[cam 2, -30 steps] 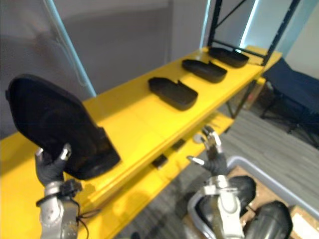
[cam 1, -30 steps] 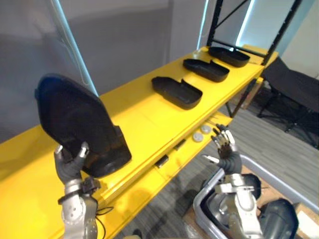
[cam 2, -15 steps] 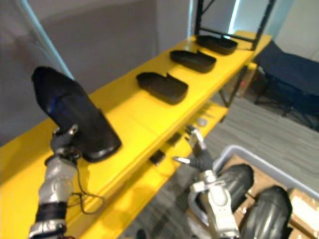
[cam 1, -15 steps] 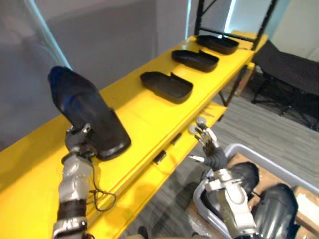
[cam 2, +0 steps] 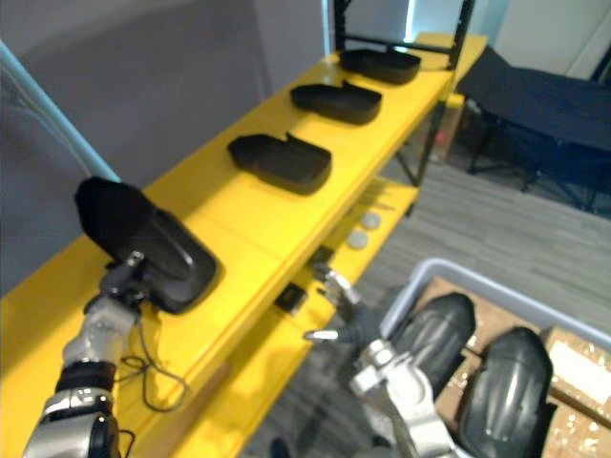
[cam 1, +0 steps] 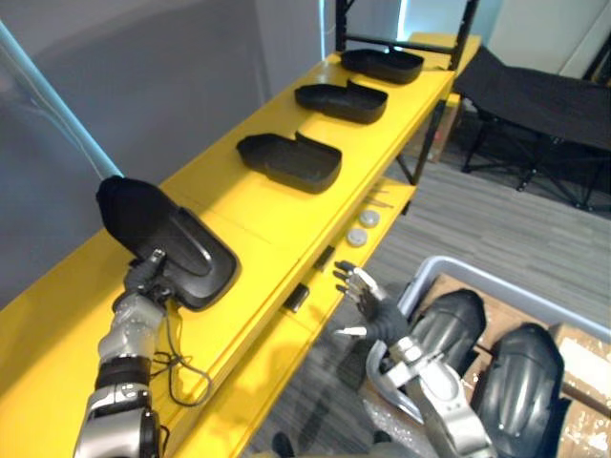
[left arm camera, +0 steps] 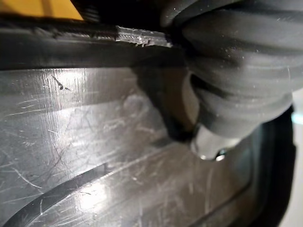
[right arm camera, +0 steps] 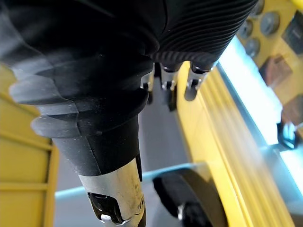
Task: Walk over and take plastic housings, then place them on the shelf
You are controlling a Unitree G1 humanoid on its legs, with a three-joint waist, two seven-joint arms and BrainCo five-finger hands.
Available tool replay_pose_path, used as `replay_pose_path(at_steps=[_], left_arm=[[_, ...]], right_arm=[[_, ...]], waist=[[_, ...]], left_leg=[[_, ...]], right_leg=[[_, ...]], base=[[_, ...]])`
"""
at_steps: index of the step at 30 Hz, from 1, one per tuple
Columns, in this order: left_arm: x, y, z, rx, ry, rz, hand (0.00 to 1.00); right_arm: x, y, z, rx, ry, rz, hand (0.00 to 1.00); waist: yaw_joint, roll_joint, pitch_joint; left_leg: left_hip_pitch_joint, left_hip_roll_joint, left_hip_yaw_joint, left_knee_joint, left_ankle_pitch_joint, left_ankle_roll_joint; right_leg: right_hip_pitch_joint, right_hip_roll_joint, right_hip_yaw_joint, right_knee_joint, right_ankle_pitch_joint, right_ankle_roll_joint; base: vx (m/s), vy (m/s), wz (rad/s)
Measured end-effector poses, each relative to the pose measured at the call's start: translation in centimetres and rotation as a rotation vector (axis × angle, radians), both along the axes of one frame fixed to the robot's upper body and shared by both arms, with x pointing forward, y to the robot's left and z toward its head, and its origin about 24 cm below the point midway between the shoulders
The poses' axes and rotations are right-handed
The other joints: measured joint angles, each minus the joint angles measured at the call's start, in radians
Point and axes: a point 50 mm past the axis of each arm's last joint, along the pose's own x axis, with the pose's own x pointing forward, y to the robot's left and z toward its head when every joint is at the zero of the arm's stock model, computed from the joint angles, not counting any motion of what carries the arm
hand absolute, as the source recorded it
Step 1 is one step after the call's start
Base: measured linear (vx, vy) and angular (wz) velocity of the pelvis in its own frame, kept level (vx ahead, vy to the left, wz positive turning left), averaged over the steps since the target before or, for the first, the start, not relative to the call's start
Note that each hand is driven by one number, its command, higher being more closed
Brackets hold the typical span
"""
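Observation:
A black plastic housing (cam 1: 177,243) lies tilted on the yellow shelf top (cam 1: 258,215), its far end raised. My left hand (cam 1: 145,277) grips its near edge, fingers curled on the rim; in the left wrist view the scratched housing surface (left arm camera: 94,142) lies right against the hand (left arm camera: 236,71). Three more black housings rest in a row further along the shelf: one (cam 1: 289,160), a second (cam 1: 342,98) and a third (cam 1: 382,64). My right hand (cam 1: 368,303) hangs open beside the lower shelf (cam 1: 377,205), fingers (right arm camera: 165,85) spread, holding nothing.
A grey bin (cam 1: 477,277) at lower right holds more dark housings (cam 1: 449,320). Small round discs (cam 1: 363,229) and dark parts lie on the lower shelf. A black rack post (cam 1: 341,29) stands at the shelf's far end, and black folding furniture (cam 1: 535,95) beyond it.
The held housing has come down from nearly upright to lying on the shelf top, my left hand still on it. The view has swung right. The right hand stays open.

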Motion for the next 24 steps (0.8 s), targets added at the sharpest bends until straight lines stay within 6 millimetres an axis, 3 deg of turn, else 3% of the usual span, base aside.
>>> replay_pose_path(at_steps=[3,10,14,15,24], left_arm=[[0.4,-0.3,0.0,0.008,0.018,0.002,1.0],[2.6,-2.4,1.4,0.051,-0.007,-0.091,1.0],[3.1,-3.2,1.8,0.092,-0.01,-0.142,1.0],[3.3,-3.5,2.0,0.096,-0.019,-0.162,0.0],[3.7,-4.5,2.3,0.114,-0.029,-0.227,0.0]], right_arm=[[-0.3,1.2,0.7,0.018,-0.029,0.103,0.0],[-0.5,6.5,4.6,0.092,-0.192,0.418,0.0],[-0.5,7.0,4.9,0.097,-0.201,0.422,0.0],[-0.4,7.0,5.0,0.1,-0.197,0.4,0.0],[0.2,6.9,5.4,0.072,-0.226,0.335,0.0]], waist=[[0.001,0.001,0.001],[0.008,-0.008,0.01],[0.017,-0.012,0.013],[0.018,-0.012,0.015],[0.03,-0.019,0.02]], left_leg=[[-0.001,-0.001,-0.003,0.0,0.001,0.0],[-0.04,-0.017,-0.085,0.0,0.026,0.006],[-0.053,-0.025,-0.119,0.001,0.034,0.007],[-0.058,-0.028,-0.134,0.001,0.037,0.006],[-0.056,-0.033,-0.142,0.001,0.038,0.006]], right_leg=[[-0.007,-0.002,-0.002,0.015,-0.008,0.001],[-0.032,-0.019,-0.068,0.067,-0.044,0.004],[-0.035,-0.027,-0.104,0.097,-0.066,0.006],[-0.035,-0.029,-0.116,0.103,-0.07,0.006],[-0.034,-0.034,-0.124,0.12,-0.08,0.008]], base=[[-0.01,0.002,0.01],[-0.03,-0.002,0.29],[-0.01,-0.007,0.31],[-0.01,-0.005,0.26],[0.0,0.002,0.04]])
